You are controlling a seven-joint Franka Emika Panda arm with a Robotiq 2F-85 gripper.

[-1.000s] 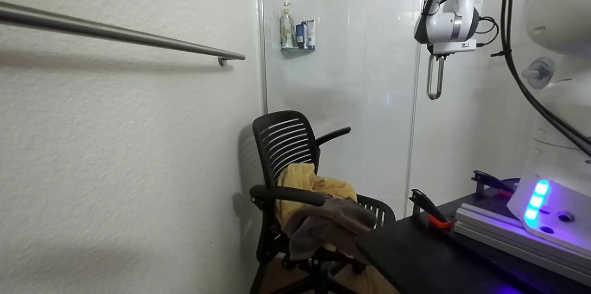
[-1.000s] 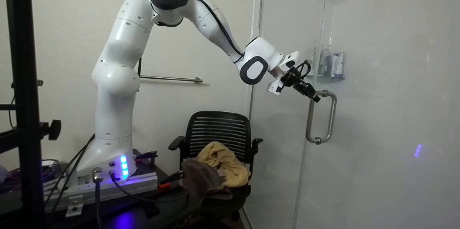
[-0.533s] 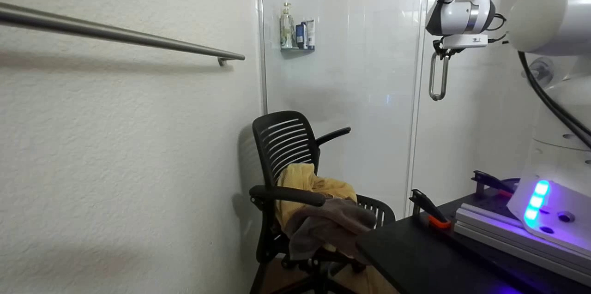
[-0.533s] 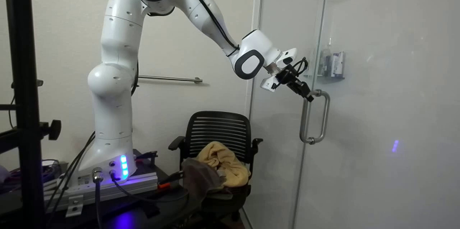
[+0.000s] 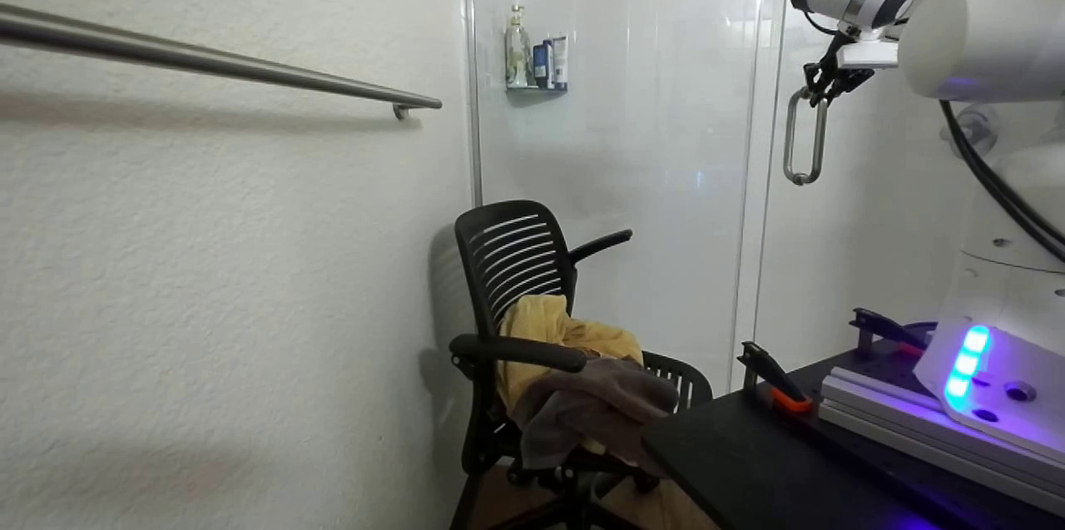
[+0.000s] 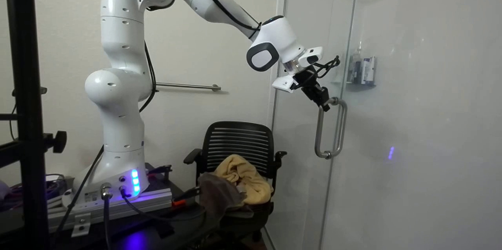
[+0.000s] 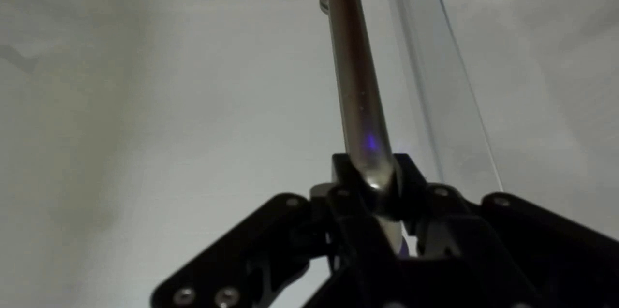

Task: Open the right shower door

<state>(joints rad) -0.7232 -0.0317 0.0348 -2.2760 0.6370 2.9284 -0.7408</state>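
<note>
Door (image 6: 411, 112): tall, pale, glossy, mirroring a small blue glow (image 6: 391, 152); right of the chair (image 6: 241, 142) in both exterior views and reaching well above it. Its chrome handle (image 7: 359, 80) an upright loop; gripper (image 7: 375, 172) clamped around the handle near its top.

Rail (image 5: 923, 437), clamps (image 5: 770, 372) on black table (image 5: 749, 463)

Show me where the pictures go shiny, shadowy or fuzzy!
In both exterior views, blue lights glow; in an exterior view, the metal bar throws a soft shadow on the white wall; in an exterior view, a purple reflection shines on the shower door; in the wrist view, the handle has a purple glint and the gripper looks dark, slightly fuzzy.
</note>
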